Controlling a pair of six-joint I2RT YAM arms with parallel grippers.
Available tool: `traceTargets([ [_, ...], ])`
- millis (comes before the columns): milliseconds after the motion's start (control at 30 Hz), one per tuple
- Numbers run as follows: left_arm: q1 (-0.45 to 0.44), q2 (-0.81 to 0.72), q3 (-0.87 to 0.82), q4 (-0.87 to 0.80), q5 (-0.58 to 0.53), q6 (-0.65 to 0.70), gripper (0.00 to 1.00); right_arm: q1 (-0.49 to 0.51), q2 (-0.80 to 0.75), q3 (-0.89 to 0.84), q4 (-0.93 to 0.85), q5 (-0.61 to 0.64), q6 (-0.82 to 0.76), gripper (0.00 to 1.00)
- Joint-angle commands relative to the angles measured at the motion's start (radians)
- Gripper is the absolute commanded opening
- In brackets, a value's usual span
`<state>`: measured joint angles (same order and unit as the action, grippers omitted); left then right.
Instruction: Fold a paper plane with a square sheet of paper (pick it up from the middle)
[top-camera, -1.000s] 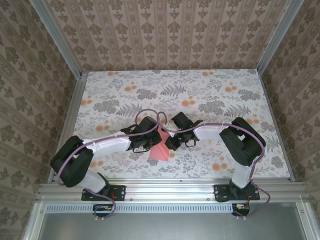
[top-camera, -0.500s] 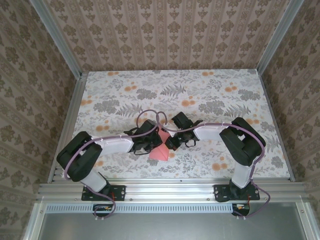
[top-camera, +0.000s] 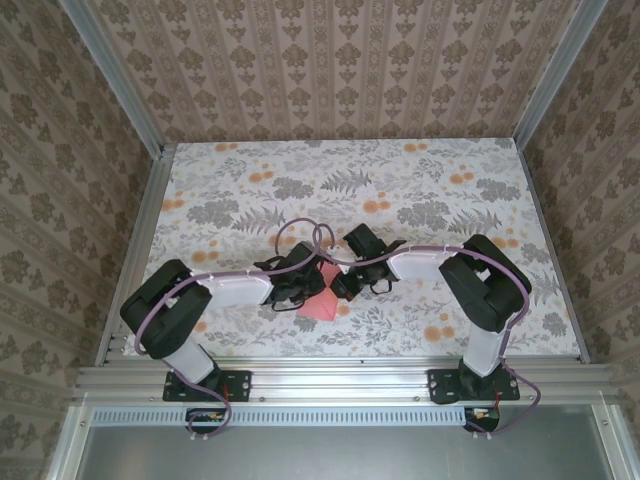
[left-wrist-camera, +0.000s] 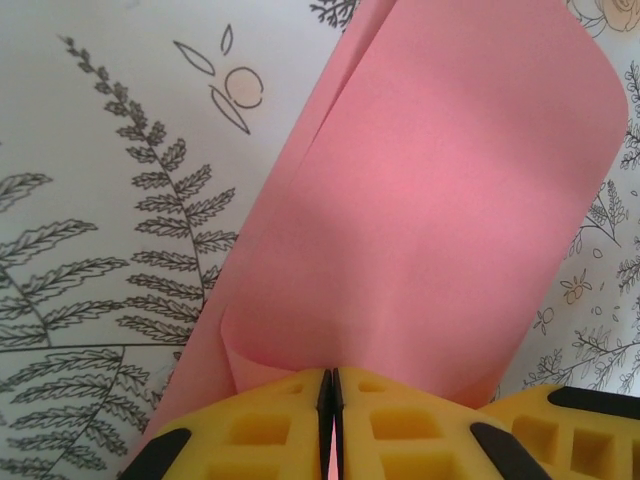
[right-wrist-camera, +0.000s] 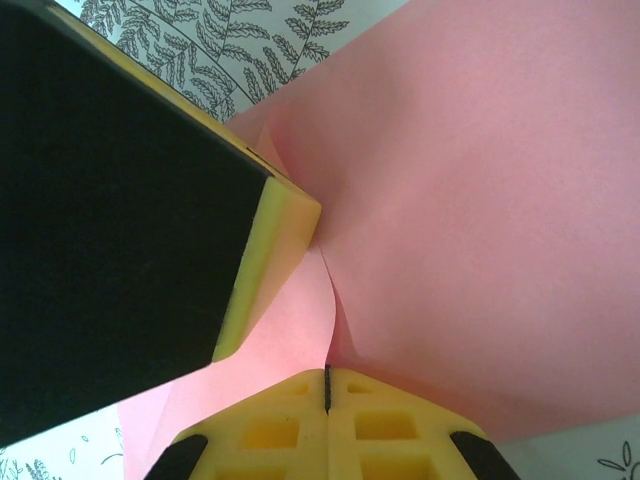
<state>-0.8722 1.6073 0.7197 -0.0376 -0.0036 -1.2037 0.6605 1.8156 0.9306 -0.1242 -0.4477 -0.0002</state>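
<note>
Surface: a flower-and-fern printed surface (top-camera: 450, 300) is carrying the work, with patterned wallpaper panels (top-camera: 330, 70) closing it in on three sides.
Workpiece: the square sheet of paper (top-camera: 318, 305) is sitting near the front middle of the surface, between the two arms. Its near edge is facing the arm bases.
Sheet form: in the left wrist view the square sheet of paper (left-wrist-camera: 430, 200) is curling over in a soft, rounded loop; no sharp crease is showing there.
Left arm: the left pincer (left-wrist-camera: 328, 420) is sitting low over the sheet, its pads slightly apart.
Right arm: the right pincer (right-wrist-camera: 327, 420) is gripping the sheet (right-wrist-camera: 480, 200). The left pincer's finger (right-wrist-camera: 285, 230) is sitting just beside it and touching the paper.
Step in hand (judgement): the arms are probably bringing one half over the other to set a fold.
Hazard, tearing: the right grip is sitting on thin paper, so any hard pull would be loading the paper around it.
Hazard, skewed crease: pressing down while the loop is sitting off-line would be fixing a crooked ridge.
Hazard, slipping: a grip this near the edge may be losing the paper under sideways drag.
Hazard, contact: the pincers are working near enough to strike each other.
</note>
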Motion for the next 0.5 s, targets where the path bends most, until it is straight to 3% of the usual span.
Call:
traceTargets([
  [0, -0.015, 0.034, 0.001, -0.126, -0.032, 0.01, 0.13, -0.002, 0.049, -0.012, -0.055, 0.075, -0.006, 0.01],
  [267, 0.031, -0.134, -0.035, -0.089, -0.035, 0.036, 0.18, -0.002, 0.049, -0.011, -0.054, 0.077, -0.006, 0.01],
  [467, 0.087, -0.145, -0.077, 0.055, 0.066, 0.076, 0.19, -0.002, 0.054, -0.007, -0.056, 0.076, -0.005, 0.01],
])
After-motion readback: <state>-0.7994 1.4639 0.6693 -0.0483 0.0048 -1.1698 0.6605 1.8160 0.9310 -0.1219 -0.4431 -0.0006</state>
